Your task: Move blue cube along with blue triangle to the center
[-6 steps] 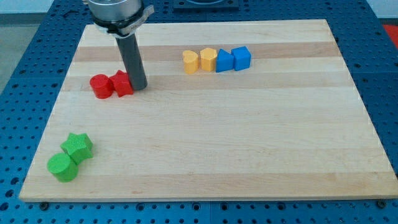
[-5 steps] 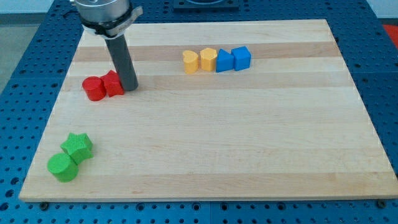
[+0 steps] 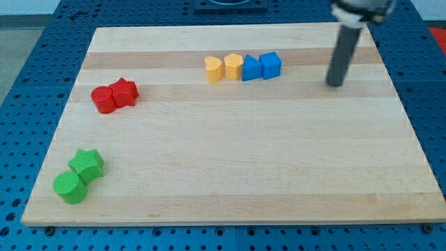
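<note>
The blue cube [image 3: 271, 65] sits near the view's top, right of centre, touching the blue triangle [image 3: 251, 68] on its left. Both end a short row with two yellow blocks. My tip [image 3: 336, 84] rests on the board to the right of the blue cube, well apart from it and slightly lower in the view. The dark rod rises from it toward the view's top right.
Two yellow blocks [image 3: 224, 68] sit in a row at the blue triangle's left side. A red cylinder [image 3: 104, 100] and a red star-like block [image 3: 125, 92] sit at the left. A green star [image 3: 88, 164] and a green cylinder [image 3: 70, 187] sit at the bottom left.
My tip has jumped from beside the red blocks at the left to the right of the blue cube. The red blocks were pushed slightly left. The blue blocks have not moved.
</note>
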